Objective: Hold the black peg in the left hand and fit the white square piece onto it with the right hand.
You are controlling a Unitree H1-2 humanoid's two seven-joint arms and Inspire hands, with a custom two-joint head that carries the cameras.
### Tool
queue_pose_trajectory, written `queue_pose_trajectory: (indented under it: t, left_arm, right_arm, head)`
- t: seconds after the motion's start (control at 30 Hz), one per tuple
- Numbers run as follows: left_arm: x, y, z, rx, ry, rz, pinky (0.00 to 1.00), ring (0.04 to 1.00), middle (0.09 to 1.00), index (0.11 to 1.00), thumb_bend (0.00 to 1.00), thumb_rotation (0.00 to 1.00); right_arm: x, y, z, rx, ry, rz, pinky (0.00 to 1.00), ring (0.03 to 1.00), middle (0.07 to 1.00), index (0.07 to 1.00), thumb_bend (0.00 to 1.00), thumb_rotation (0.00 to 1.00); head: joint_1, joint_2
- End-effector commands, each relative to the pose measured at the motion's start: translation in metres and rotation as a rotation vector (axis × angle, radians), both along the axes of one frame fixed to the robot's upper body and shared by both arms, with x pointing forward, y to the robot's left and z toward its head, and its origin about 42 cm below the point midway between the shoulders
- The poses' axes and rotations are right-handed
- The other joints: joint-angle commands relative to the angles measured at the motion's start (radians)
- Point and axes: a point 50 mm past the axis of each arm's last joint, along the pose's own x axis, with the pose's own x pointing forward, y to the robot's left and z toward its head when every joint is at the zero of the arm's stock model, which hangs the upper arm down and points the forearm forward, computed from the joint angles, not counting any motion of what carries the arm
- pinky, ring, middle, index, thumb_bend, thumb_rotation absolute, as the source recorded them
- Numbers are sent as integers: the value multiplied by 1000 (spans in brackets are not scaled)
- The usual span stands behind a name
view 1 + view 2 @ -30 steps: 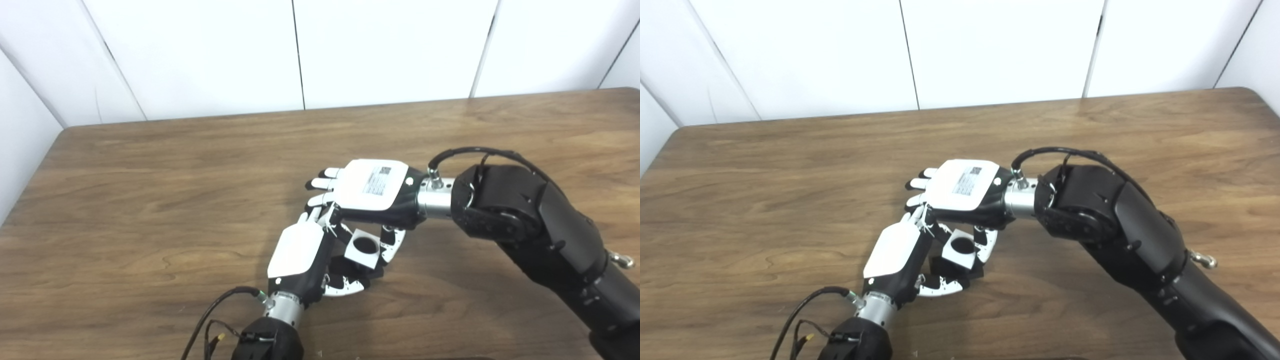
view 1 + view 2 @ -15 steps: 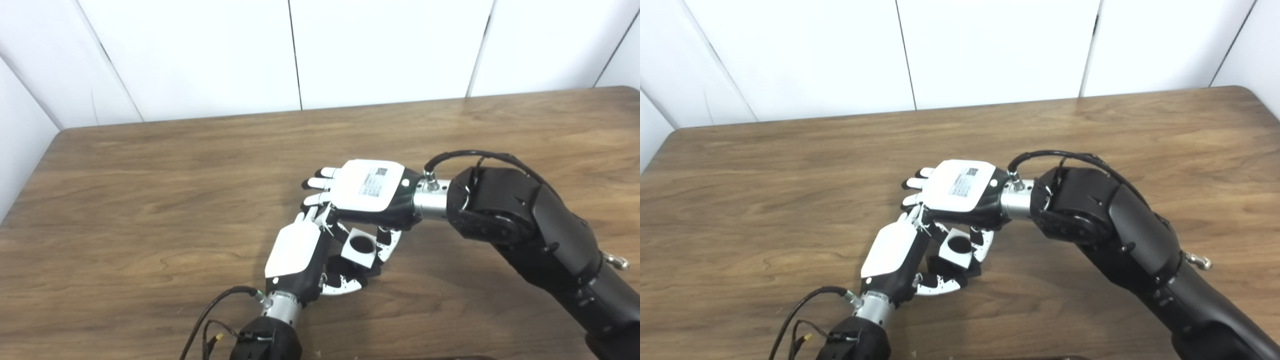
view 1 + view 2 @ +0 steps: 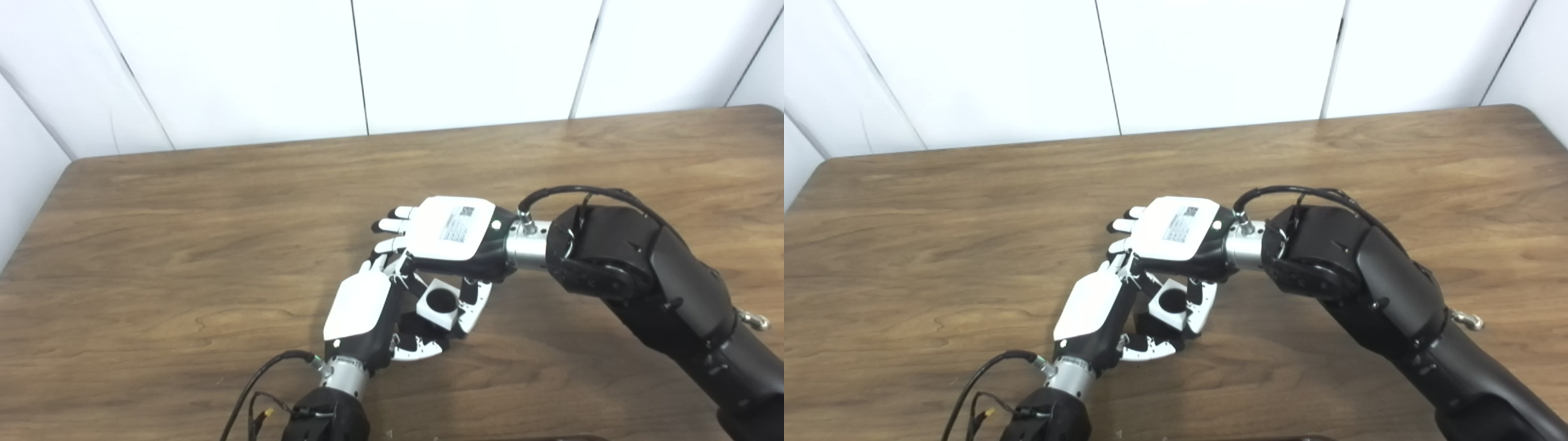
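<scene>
White square piece (image 3: 438, 302) pinched by right robot hand (image 3: 456, 242); left robot hand (image 3: 367, 312) grips black peg (image 3: 1151, 324).

Robot lab or test cell: bare wood-grain worktop (image 3: 184, 214) boxed in by plain white panel walls (image 3: 245, 67) with dark seams, loose cable (image 3: 257, 392) at the near edge. No household or shop furnishings.

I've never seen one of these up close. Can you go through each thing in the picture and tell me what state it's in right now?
left hand: fingers closed on the black peg, down at the table.
black peg: gripped by the left hand, mostly hidden beneath the white piece.
white square piece: held by the right hand, round hole facing up, sitting over the peg.
right hand: palm down, thumb and fingers pinching the white piece.
table: wooden, bare here.
</scene>
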Motion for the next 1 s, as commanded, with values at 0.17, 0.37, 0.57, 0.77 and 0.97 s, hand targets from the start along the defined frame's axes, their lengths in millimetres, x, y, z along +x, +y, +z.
queue_pose_trajectory:
  t: [0.17,0.37,0.57,0.77,0.97]
  left_arm:
    - [0,7,-6,54,37,24,1000,1000,916,769,887,274]
    - [0,10,-4,48,40,26,1000,1000,928,811,901,285]
    - [-2,12,-2,44,51,37,1000,1000,934,836,914,286]
    - [-3,16,1,38,45,58,1000,1000,935,869,922,262]
    - [-4,25,9,60,44,77,1000,1000,935,878,913,295]
  right_arm:
    - [9,-5,17,22,-36,-44,1000,1000,924,638,971,324]
    - [11,-7,19,31,-46,-64,1000,1000,924,645,998,283]
    - [12,-11,21,42,-48,-92,1000,1000,924,657,993,285]
    - [15,-18,28,68,-48,-123,1000,1000,927,662,983,284]
    - [17,-28,33,86,-61,-143,990,1000,919,649,988,307]
  head:
    - [1,2]
    - [1,4]
    - [2,5]
    - [3,7]
    - [4,9]
